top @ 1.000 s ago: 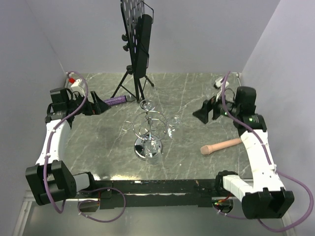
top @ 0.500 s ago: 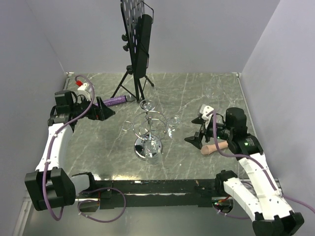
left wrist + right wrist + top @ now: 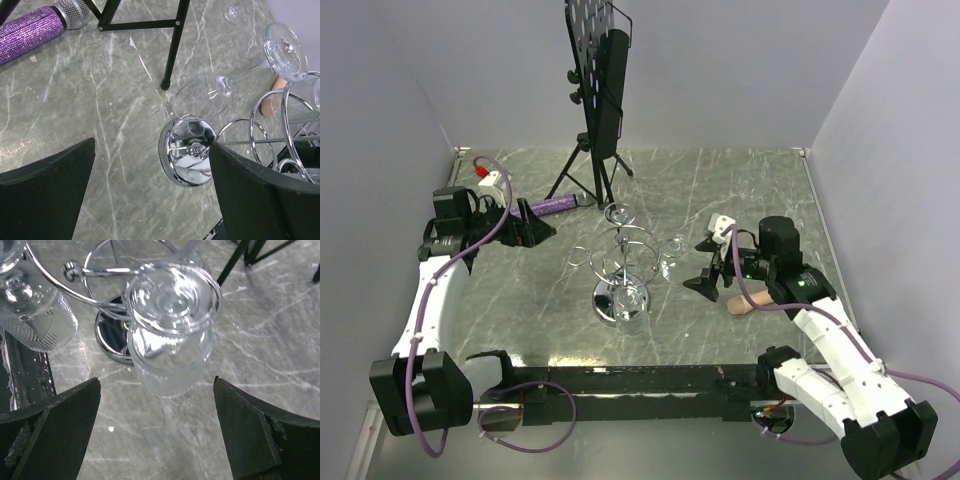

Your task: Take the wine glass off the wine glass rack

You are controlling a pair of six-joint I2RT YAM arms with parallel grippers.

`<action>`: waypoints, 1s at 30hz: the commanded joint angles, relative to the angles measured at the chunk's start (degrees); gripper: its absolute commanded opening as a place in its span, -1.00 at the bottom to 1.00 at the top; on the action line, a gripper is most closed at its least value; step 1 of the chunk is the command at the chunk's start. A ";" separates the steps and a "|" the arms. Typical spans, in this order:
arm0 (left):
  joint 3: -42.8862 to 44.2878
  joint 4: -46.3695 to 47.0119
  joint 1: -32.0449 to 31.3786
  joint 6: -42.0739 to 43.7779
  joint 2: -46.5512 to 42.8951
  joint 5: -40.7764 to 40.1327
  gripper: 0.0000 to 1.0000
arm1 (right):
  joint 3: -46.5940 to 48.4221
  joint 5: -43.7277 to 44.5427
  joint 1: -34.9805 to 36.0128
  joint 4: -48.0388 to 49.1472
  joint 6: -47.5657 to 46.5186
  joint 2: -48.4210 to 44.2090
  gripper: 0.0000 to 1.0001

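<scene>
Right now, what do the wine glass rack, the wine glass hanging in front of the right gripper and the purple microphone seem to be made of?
Wine glass rack: polished metal, probably chrome-plated wire; its round base mirrors the surroundings.
Wine glass: clear glass, possibly clear plastic; the tabletop shows through it, with bright highlights.
Microphone: purple glitter-coated body, silver metal-looking mesh head; the core is unclear.

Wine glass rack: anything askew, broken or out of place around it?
Nothing stands out. The wine glass rack stands upright, glasses hanging bowl-down, like the wine glass before the right pincer. A purple microphone and a pinkish-tan one just lie loose on the table.
</scene>
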 commanded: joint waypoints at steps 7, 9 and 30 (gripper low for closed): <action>1.08 1.12 -0.21 -0.54 -0.68 -0.36 0.99 | -0.11 1.63 4.17 10.36 1.41 5.18 1.00; 1.08 1.56 -0.21 -0.89 -0.77 -0.18 0.99 | -0.28 1.99 4.18 11.50 1.85 6.23 1.00; 1.34 2.08 -0.04 -0.81 -1.12 -0.27 0.99 | -2.66 2.25 6.46 20.82 6.33 11.86 0.83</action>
